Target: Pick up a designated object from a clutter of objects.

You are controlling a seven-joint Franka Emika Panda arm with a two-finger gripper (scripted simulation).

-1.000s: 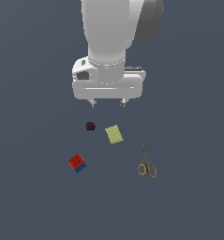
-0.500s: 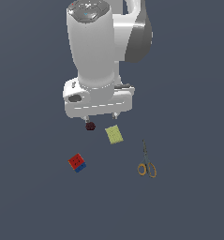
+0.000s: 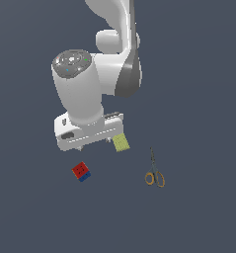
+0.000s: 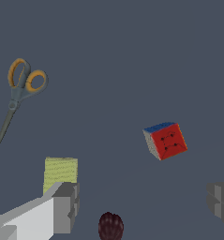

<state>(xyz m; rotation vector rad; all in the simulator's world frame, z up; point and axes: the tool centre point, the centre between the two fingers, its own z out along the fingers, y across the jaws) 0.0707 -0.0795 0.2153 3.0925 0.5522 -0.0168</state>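
**Four loose items, gripper wide and empty**

Nearest in the exterior view lie one puzzle cube [image 3: 81, 171] and one pair of scissors [image 3: 154, 171], well apart on the dark floor [image 3: 198, 99]. Behind them, one sponge [image 3: 121, 143] peeks from under the gripper [image 4: 141, 206], whose jaws stand wide, holding nothing. One maroon lump [image 4: 110, 226] shows only in the wrist view, between the fingers [image 4: 65, 206].

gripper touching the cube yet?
Apart. Wrist view shows the cube lying clear of both fingers, bare floor between them.

Ribbed matt sponge [image 4: 60, 172], smooth puzzle cube [image 4: 166, 140], glossy white pincer [image 4: 144, 205].
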